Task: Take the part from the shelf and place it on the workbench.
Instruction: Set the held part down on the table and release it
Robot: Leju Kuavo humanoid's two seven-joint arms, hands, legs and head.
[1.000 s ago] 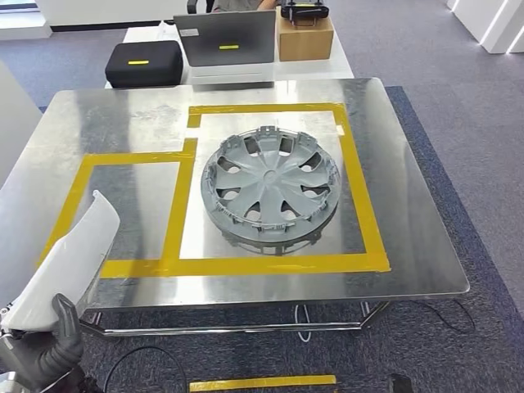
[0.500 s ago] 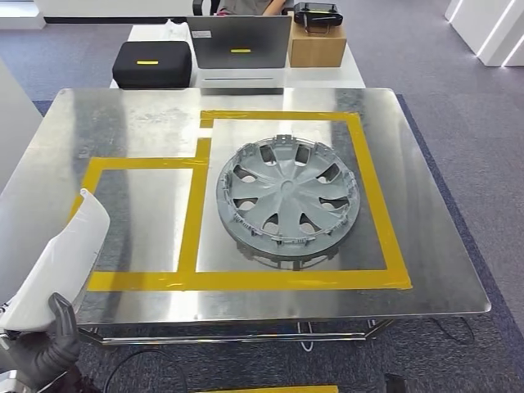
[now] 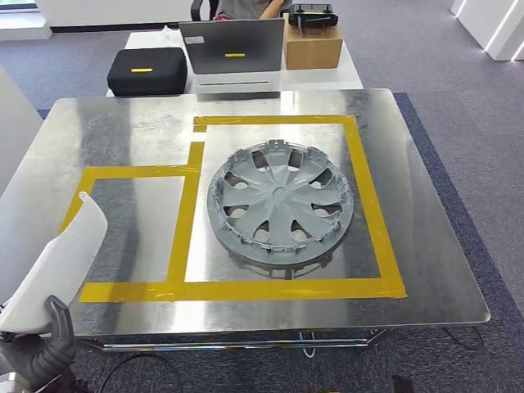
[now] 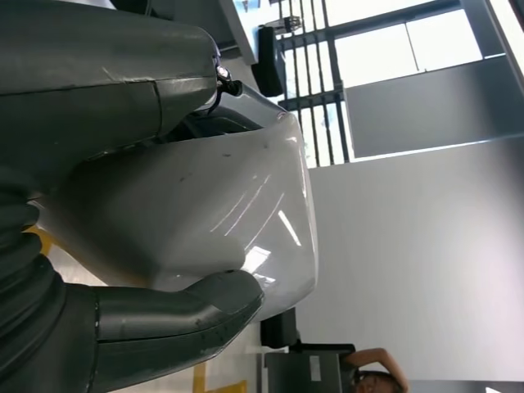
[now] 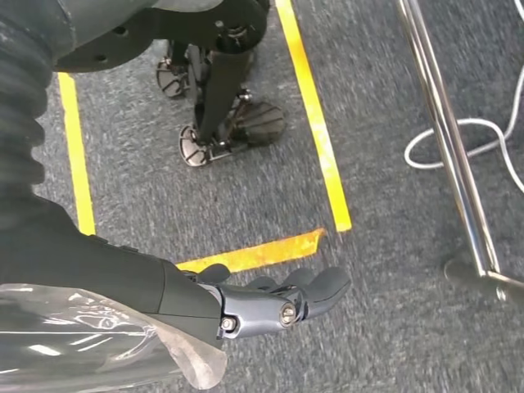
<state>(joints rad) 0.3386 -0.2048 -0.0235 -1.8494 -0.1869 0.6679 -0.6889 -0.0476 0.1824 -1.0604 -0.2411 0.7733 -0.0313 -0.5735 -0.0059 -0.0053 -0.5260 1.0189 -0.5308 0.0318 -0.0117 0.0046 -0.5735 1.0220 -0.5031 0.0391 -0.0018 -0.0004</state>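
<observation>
A white curved part (image 3: 59, 262) hangs over the near left corner of the steel workbench (image 3: 426, 270). My left hand (image 3: 40, 352) grips its lower end from below the table's edge. The left wrist view shows the part (image 4: 204, 205) close up, clamped between the grey thumb (image 4: 167, 323) and the fingers above it. The part's upper tip reaches the left edge of the smaller yellow-taped rectangle (image 3: 133, 172). My right hand (image 5: 278, 303) hangs low over the carpet with fingers stretched out and holds nothing.
A grey wheel cover (image 3: 281, 205) lies in the larger taped square. Behind the bench are a black case (image 3: 147, 71), a laptop (image 3: 235, 47), a cardboard box (image 3: 312, 45) and a seated person. A table leg (image 5: 451, 164) and a white cable lie near my right hand.
The whole picture has shifted a little, so the camera moved. The white part stays in my left hand at the bench's near left corner.
</observation>
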